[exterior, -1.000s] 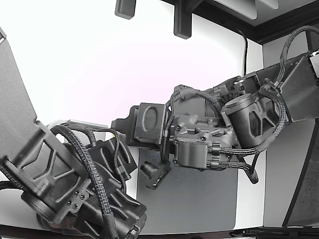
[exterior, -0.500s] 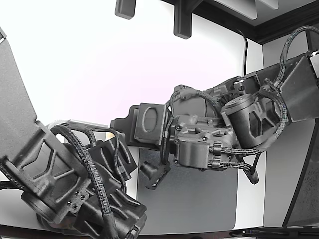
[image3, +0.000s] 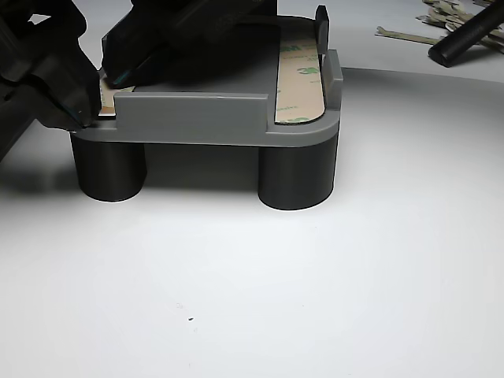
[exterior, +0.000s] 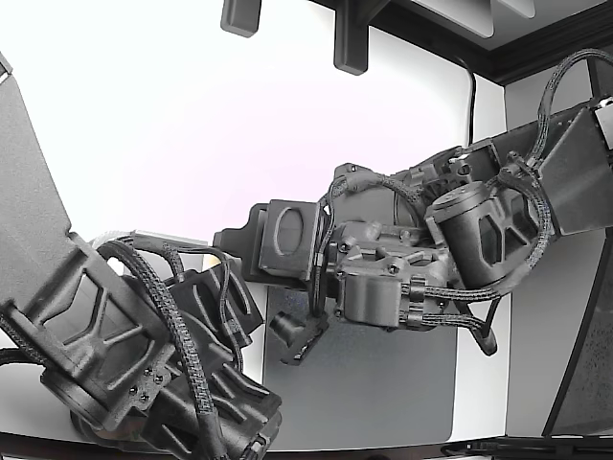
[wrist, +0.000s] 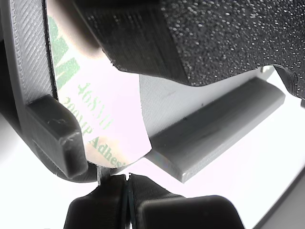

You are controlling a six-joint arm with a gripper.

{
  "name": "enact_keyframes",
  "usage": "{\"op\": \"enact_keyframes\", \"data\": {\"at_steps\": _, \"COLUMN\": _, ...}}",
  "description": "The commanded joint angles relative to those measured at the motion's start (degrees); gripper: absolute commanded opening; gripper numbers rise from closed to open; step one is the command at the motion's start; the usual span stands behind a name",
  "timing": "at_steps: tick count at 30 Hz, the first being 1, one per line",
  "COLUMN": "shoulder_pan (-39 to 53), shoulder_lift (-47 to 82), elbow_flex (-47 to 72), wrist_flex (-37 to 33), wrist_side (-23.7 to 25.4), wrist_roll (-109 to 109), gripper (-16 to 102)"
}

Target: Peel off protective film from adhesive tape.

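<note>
Nothing much has moved since a second ago: in the exterior view the arms sit almost exactly where they did, with only a faint settling of the right-hand arm's wrist.

The tape (wrist: pixel 95 109), with its pale printed film still on, lies in a curved recess of the grey holder (wrist: pixel 52 124). In the wrist view the gripper (wrist: pixel 127 183) has its two dark tips pressed together right at the film's lower corner; the jaws look closed to a hairline seam, and a thin edge seems to run into that seam, though I cannot tell for sure that the film is caught.

If the corner is held, the step in hand is the first lift. Done well, it means pulling slowly, low and back along the strip, so the film curls off without tearing or dragging the tape out of its recess.

The other view shows what the wrist view cannot: the holder stands on round legs on a white table (image3: pixel 315 276), a second strip (image3: pixel 299 79) lies along its far side, and loose peeled scraps (image3: pixel 441 16) lie beyond. The exterior view shows only the arms over a grey mat (exterior: pixel 383 383); the tape is hidden there.
</note>
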Motion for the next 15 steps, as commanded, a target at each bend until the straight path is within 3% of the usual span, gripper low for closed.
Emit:
{"op": "enact_keyframes", "data": {"at_steps": 1, "shoulder_pan": -0.3, "shoulder_lift": 1.4, "elbow_flex": -1.9, "wrist_flex": -0.1, "wrist_side": 0.4, "wrist_roll": 0.0, "gripper": -11}}
{"op": "enact_keyframes", "data": {"at_steps": 15, "shoulder_pan": -0.3, "shoulder_lift": 1.5, "elbow_flex": -2.1, "wrist_flex": -0.5, "wrist_side": 1.0, "wrist_roll": -0.5, "gripper": -11}}
